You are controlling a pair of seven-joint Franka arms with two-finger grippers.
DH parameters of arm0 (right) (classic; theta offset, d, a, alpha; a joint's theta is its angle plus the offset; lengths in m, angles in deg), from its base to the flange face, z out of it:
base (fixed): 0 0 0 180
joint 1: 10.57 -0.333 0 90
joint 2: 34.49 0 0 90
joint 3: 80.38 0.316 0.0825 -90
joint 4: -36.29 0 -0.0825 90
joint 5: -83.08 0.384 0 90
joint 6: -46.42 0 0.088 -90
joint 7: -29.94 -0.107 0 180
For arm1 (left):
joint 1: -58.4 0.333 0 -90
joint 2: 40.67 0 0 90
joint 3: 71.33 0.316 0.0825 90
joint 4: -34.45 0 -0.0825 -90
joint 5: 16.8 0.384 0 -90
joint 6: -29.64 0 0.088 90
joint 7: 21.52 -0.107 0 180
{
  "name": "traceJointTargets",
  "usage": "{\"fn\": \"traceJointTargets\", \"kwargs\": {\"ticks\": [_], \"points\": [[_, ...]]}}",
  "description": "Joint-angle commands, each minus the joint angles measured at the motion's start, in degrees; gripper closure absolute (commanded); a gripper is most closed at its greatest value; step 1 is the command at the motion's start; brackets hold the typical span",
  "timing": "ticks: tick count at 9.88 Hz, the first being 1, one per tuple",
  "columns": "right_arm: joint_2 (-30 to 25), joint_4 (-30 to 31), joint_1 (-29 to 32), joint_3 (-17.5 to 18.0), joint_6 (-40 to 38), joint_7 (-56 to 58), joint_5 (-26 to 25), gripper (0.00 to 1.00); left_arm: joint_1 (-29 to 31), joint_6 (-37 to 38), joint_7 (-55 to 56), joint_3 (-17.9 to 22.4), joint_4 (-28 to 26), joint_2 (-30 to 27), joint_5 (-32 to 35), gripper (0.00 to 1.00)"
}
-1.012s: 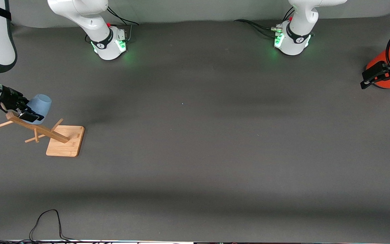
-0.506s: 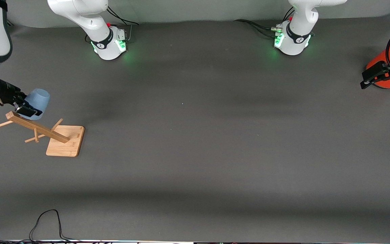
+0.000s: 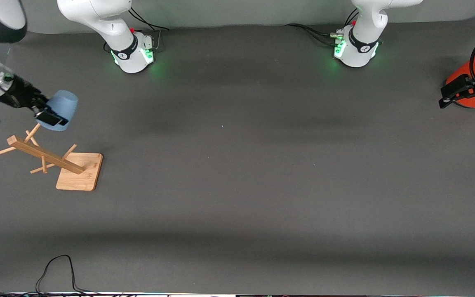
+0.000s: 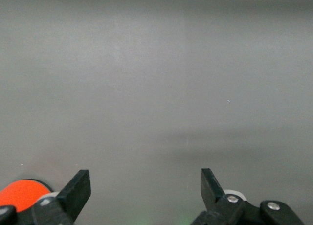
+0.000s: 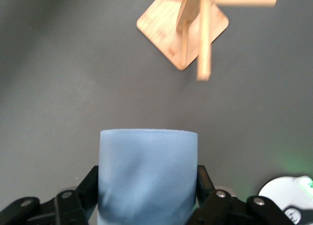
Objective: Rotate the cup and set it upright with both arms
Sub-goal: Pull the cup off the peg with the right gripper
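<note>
At the upper left of the front view, the right gripper point(image 3: 50, 116) has its two black fingers point(image 5: 208, 186) pressed against the sides of the cup point(image 3: 62, 109), one on each flank, and carries it in the air above the wooden rack point(image 3: 43, 156). The cup hangs tilted there, clear of the rack's pegs and not touching them; which end faces the table I can't tell.

It looks a light thing, a small pale-blue plastic tumbler, plain and matte, stiff enough to keep its round shape under the squeeze. I'd guess the matte wall gives fair friction, though the slight taper could let it creep out of a loose pinch. The straight sides are the natural place for a second hold, taken crosswise to the present one so that the two grippers don't collide.

At the right edge of the same view the left gripper point(image 3: 466, 95) waits with its fingers spread wide and nothing between them, over the orange can point(image 3: 468, 80).

Counting up: one cup, one rack with its square base point(image 3: 79, 171), one orange can, four arms, and a black cable point(image 3: 56, 268) at the lower left.
</note>
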Motion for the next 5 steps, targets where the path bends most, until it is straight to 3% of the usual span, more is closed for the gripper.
{"fn": "traceJointTargets", "kwargs": {"ticks": [1,5], "points": [[-3.58,1.98,-6.65,-0.24,-0.91,-9.43,0.21,0.47,-0.28,1.25,0.08,0.15,0.75,-0.31,-0.44,0.0],[-0.27,0.75,-21.41,-0.06,1.44,-22.87,0.12,0.49,-0.19,1.33,0.08,0.15,0.75,-0.22,-0.44,0.0]]}}
